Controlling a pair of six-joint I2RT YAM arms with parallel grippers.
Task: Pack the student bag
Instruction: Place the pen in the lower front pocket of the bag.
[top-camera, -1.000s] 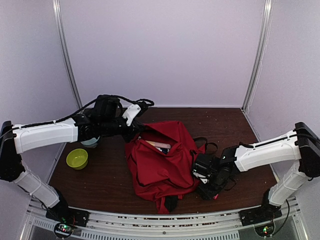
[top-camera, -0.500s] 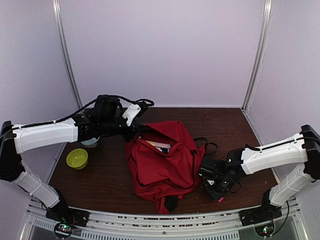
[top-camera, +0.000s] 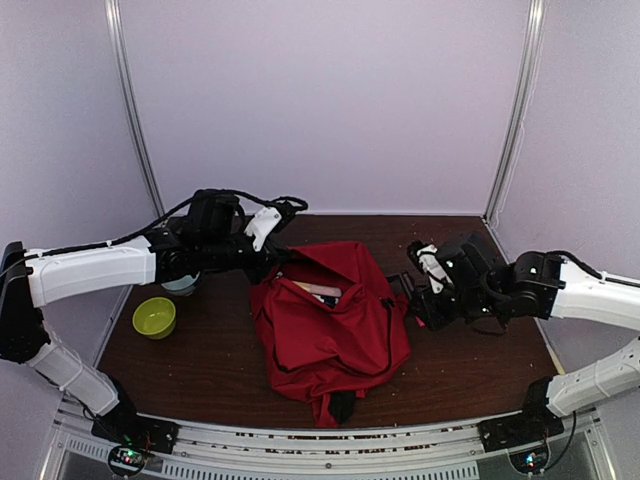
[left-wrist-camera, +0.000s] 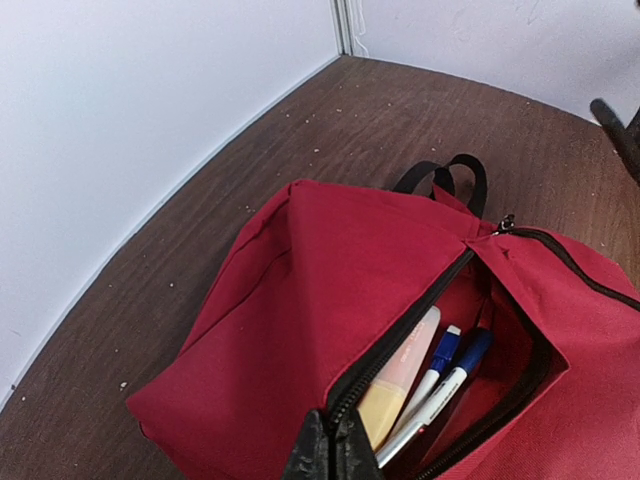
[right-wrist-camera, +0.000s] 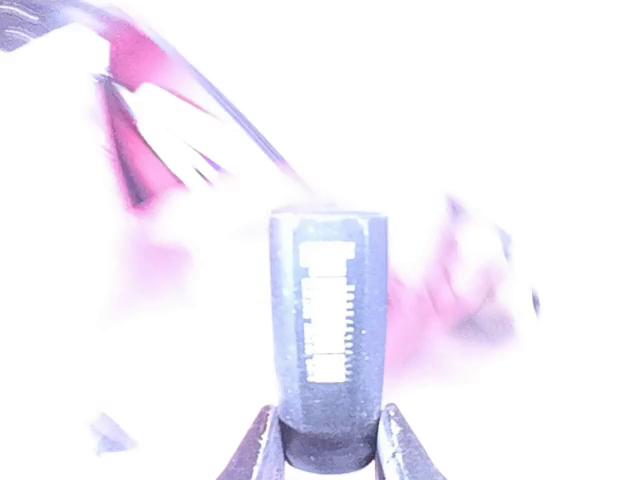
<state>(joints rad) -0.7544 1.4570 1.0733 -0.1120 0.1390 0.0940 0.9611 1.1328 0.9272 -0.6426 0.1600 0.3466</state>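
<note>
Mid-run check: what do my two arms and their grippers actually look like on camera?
The left arm and right arm both have white shell links connected by black joints. A black cable loops loosely above the left arm's wrist. The left gripper ends in black, wedge-shaped fingertips. The right gripper shows dark grey, angular fingers, though that view is washed out. No markings are readable.

Green bowl (top-camera: 154, 317) upright on dark brown table (top-camera: 210, 365), near its left edge. Pale cup-like item (top-camera: 180, 287) just behind, mostly hidden. Light specks on tabletop.
</note>
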